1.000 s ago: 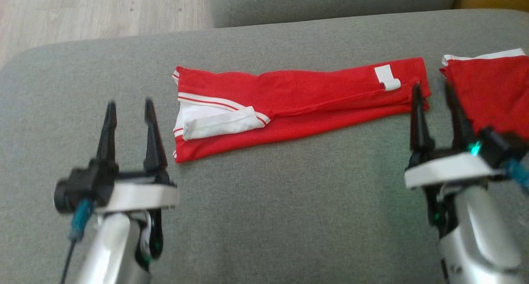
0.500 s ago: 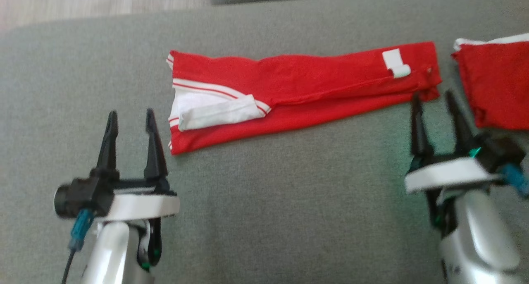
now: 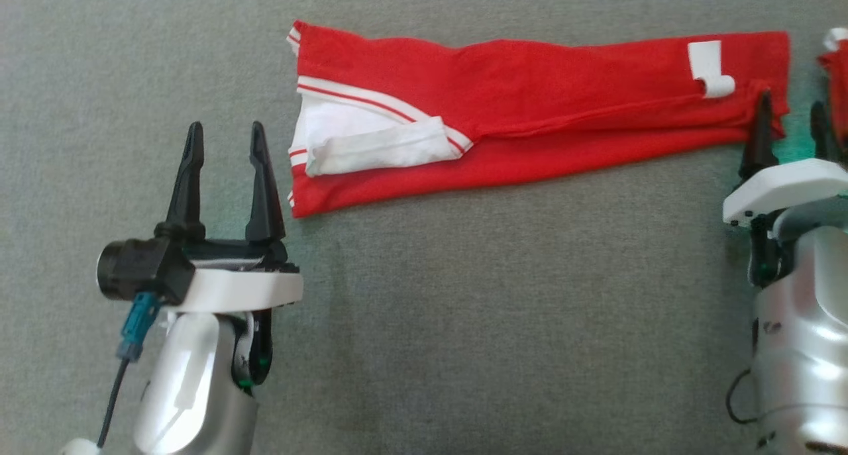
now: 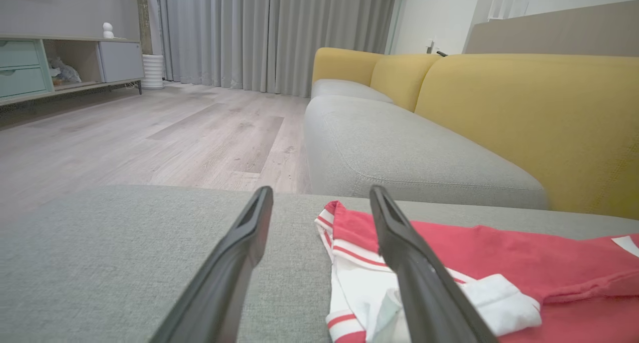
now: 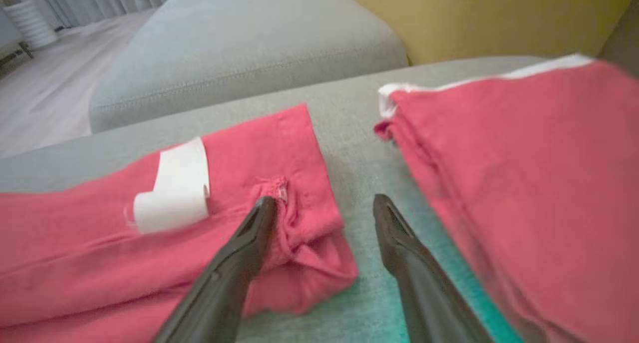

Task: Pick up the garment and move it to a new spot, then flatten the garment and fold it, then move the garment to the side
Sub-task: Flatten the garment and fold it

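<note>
The garment [image 3: 530,117] is red with white trim and a white label, folded into a long flat strip across the grey cushion [image 3: 464,309]. It also shows in the left wrist view [image 4: 499,263] and in the right wrist view [image 5: 150,243]. My left gripper [image 3: 225,144] stands open just left of the garment's white-trimmed end, with nothing between its fingers. My right gripper [image 3: 792,120] is open at the garment's right end; its left fingertip [image 5: 262,210] sits by the bunched corner there, and I cannot tell if it touches.
A second red cloth with a white edge [image 5: 524,183] lies just right of the right gripper, also at the head view's right edge [image 3: 831,51]. Behind the cushion are a grey seat [image 4: 399,148], yellow backrests [image 4: 524,118] and wooden floor [image 4: 150,133].
The head camera has tilted down, so the whole scene has shifted in the picture. The right gripper has moved down to the garment's right end. Both grippers stay open.
</note>
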{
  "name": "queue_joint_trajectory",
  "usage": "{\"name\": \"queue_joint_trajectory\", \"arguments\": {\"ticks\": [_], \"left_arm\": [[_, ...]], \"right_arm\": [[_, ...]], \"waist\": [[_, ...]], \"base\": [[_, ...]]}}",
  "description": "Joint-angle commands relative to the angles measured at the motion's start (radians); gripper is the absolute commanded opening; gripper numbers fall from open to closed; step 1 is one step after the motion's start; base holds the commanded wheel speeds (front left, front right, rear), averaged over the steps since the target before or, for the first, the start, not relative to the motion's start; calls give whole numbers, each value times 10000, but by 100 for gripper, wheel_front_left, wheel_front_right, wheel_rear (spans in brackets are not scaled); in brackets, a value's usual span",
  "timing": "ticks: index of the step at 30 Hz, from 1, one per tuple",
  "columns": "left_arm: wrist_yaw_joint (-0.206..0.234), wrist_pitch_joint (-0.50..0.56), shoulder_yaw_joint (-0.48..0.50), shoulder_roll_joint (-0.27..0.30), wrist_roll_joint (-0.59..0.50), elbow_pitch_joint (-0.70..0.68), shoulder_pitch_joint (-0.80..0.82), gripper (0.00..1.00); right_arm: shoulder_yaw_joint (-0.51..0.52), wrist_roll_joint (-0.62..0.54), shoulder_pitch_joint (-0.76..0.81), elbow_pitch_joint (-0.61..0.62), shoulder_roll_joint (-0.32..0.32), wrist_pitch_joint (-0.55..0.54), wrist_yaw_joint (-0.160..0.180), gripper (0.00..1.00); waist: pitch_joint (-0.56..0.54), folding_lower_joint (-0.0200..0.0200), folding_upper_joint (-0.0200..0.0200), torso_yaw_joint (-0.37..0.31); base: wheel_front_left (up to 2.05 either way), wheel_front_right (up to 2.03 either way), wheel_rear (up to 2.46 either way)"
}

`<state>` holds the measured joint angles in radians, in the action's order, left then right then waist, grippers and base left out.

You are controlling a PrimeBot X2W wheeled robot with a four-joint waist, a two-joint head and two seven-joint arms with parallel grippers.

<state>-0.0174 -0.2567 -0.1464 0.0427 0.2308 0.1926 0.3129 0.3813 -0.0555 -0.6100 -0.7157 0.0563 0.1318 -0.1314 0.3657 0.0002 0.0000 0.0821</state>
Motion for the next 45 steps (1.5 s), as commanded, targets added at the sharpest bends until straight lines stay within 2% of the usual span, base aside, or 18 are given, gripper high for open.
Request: {"name": "queue_joint_trajectory", "arguments": {"ticks": [1,5,6,7,8,9,13,18,24,29,33,39,43,45], "left_arm": [[30,-51,212,78,4,-257,309,100],[37,-51,276,77,-103,-221,356,100],[37,-51,315,77,-123,-217,365,100],[37,-51,315,77,-123,-217,365,100],[33,-51,351,77,-139,-210,370,100],[30,-51,389,77,-162,-206,373,100],[-1,-51,515,77,-280,-210,366,100],[-26,-51,558,76,-298,-172,234,100],[-18,-51,608,76,-153,-123,-67,100],[64,-51,505,76,466,-187,-191,100],[153,-51,343,76,582,-187,-210,100],[184,-51,143,76,771,-108,-311,100],[196,-51,19,76,812,-38,-376,100],[238,-51,-103,76,886,23,-409,100]], "right_arm": [[-92,-188,-426,-99,3,-48,7,100],[-34,-412,-785,-1065,-18,-103,7,100],[-18,-425,-844,-1303,-20,-141,7,82],[-18,-425,-844,-1303,-20,-141,7,82],[-15,-412,-908,-1523,-22,-164,7,34],[-34,-409,-961,-1735,-24,-189,7,0],[-123,-207,-1150,-2367,-13,-35,7,0],[-306,-172,-1221,-2590,314,606,7,0],[-458,-118,-1032,-2108,1032,1083,7,0],[-819,49,-620,-1400,1369,1199,7,0],[-1260,294,-393,-798,1161,1216,7,0],[-2421,734,-226,-18,354,970,7,0],[-3638,1334,-61,237,-8,699,7,0],[-4662,2233,-5,302,-51,577,7,0]], "waist": [[96,-2,0,103],[98,-2,0,135],[80,-2,0,130],[80,-2,0,130],[57,-2,0,118],[24,-2,0,98],[-177,-2,0,-34],[-624,-2,0,-236],[-1272,-2,0,-474],[-1682,-2,0,-484],[-1915,-2,0,-412],[-2373,-2,0,-99],[-2709,-2,0,261],[-2817,-2,0,629]], "base": [[0,0,0],[0,0,0],[0,0,0],[0,0,0],[0,0,0],[0,0,0],[0,0,0],[0,0,0],[0,0,0],[0,0,0],[0,0,0],[0,0,0],[0,0,0],[0,0,0]]}}
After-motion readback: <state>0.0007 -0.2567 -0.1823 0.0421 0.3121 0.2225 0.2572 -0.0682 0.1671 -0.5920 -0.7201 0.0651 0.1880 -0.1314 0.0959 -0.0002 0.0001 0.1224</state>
